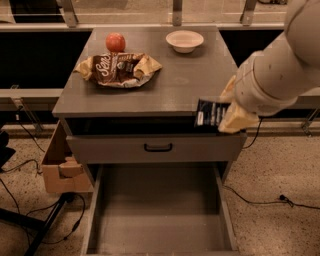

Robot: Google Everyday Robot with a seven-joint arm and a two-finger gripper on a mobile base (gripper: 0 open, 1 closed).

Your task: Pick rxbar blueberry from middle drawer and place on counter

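We count one rxbar blueberry point(207, 114), one snack bag point(119, 69), one apple point(115, 42), one bowl point(184, 40) and one open middle drawer point(157, 212). The gripper point(228, 111) hangs at the table's point(200, 80) front right edge, jaws clamped on the bar, which juts leftward from them.

Looks like a robot testing lab rather than a home. A plain grey drawer bench point(200, 85) stands on a speckled terrazzo floor point(280, 165), backed by metal railing posts point(177, 10). Black cables point(260, 202) trail loose over the floor. Dark tripod legs point(50, 220) stand off the bench's front left corner, and an open cardboard box point(62, 170) sits against its left side. A large white robot arm point(280, 75) reaches in at the front right corner, its hand point(227, 107) clamped on the rxbar blueberry point(209, 113).
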